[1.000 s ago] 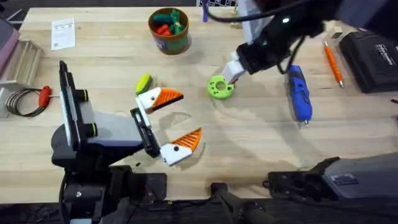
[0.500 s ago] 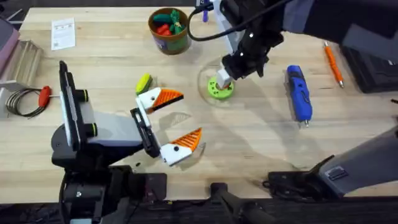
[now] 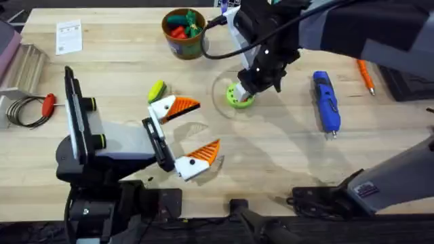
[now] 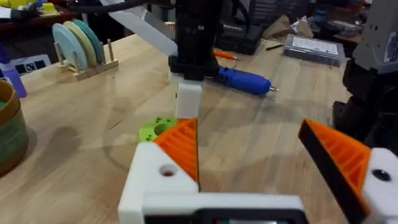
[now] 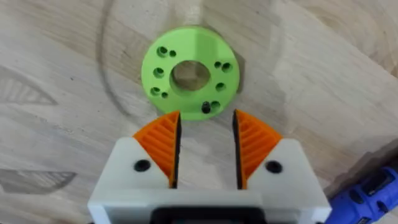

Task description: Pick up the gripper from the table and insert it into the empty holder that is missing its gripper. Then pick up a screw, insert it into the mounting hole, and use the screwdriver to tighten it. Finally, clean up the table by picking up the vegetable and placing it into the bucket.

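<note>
A: While we've got the right arm hanging over the green disc [image 3: 239, 95], its right gripper [image 5: 206, 149] has the jaws parted by a narrow gap with nothing between them, and from the right wrist the orange ribbed pads [image 5: 163, 144] sit just short of the disc's rim. There's a tiny dark screw [image 5: 206, 108] in one of the disc's holes, right by the pad tips.

B: Yep, we see that too. And the left gripper [image 3: 186, 132]? Off to the side of the disc toward the left arm's base, jaws spread wide and empty. Both white finger mounts carry an orange tip, so we can't pick out a holder that's missing one.

A: Agreed. The screwdriver [image 3: 325, 102], the fat blue one, lies flat on the desk [image 3: 122, 54] on the far side of the disc from the left gripper, well apart from it. A thin orange-handled driver [image 3: 364, 70] is farther out past that.

B: The vegetable [image 3: 156, 90], the yellow-green one, is on the desk just beside the left gripper's upper finger, on the same side of the disc. The bucket [image 3: 184, 33] stands beyond the disc toward the desk's far edge, with red and green toy veg inside.

A: A red-handled tool [image 3: 48, 104] lies way out past the left arm.
</note>
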### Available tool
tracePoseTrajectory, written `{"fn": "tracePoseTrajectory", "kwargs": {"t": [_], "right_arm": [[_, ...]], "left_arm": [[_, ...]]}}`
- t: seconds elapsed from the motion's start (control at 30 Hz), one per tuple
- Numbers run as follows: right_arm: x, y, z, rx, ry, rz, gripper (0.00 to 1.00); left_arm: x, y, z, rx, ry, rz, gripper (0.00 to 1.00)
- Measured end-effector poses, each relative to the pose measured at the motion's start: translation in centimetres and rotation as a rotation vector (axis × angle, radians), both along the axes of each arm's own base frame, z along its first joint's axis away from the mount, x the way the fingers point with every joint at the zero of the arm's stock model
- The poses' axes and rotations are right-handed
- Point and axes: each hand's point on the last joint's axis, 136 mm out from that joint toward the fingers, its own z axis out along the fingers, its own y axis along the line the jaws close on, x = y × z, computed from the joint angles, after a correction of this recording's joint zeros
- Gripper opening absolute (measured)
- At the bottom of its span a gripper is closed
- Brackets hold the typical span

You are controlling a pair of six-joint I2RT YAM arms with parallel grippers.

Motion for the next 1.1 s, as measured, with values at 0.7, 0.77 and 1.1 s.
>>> {"fn": "tracePoseTrajectory", "kwargs": {"t": [0.7, 0.77, 1.1], "right_arm": [[0.4, 0.2, -1.1, 0.006, -0.009, 0.0, 0.36], [0.3, 0.2, -1.3, 0.002, -0.002, 0.0, 0.347], [0.2, 0.1, -1.5, -0.001, 0.002, 0.0, 0.217]], "left_arm": [[0.0, 0.0, 0.0, 0.0, 0.0, 0.0, 0.985], [0.0, 0.0, 0.0, 0.0, 0.0, 0.0, 0.985], [0.0, 0.0, 0.0, 0.0, 0.0, 0.0, 0.986]]}}
